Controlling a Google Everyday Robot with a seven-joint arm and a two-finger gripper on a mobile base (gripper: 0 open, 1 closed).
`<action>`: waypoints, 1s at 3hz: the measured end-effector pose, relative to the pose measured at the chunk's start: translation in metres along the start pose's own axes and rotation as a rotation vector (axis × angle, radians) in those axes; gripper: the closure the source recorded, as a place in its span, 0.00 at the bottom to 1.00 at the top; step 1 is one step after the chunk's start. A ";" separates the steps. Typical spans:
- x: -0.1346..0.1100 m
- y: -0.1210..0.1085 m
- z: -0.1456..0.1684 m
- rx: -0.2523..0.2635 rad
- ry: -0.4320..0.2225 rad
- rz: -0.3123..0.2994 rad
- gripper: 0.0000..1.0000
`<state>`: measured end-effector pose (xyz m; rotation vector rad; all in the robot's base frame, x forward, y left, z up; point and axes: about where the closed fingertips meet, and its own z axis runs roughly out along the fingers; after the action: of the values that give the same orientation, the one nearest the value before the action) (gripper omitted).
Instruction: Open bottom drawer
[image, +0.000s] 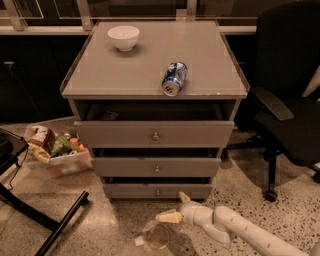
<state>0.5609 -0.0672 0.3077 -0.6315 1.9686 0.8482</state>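
A grey cabinet (155, 70) holds three drawers, all pulled out a little. The bottom drawer (130, 191) has the narrowest front and one small round metal knob (158, 192). My gripper (176, 207) is low near the floor, just below and to the right of that knob, a little apart from the drawer front. Its two cream fingers are spread open, one pointing up toward the drawer and one pointing left. It holds nothing. My white arm (240, 229) comes in from the lower right.
A white bowl (123, 37) and a blue can (174, 78) lying on its side are on the cabinet top. A box of snacks (55, 150) sits on the floor at left. A black office chair (287, 100) stands at right. A clear plastic cup (156, 236) lies on the floor.
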 end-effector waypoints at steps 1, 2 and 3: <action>0.003 -0.007 0.007 0.035 -0.024 0.021 0.00; 0.010 -0.029 0.033 0.065 -0.057 0.036 0.10; 0.005 -0.068 0.057 0.116 -0.087 0.019 0.29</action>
<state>0.6356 -0.0674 0.2604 -0.5009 1.9323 0.7543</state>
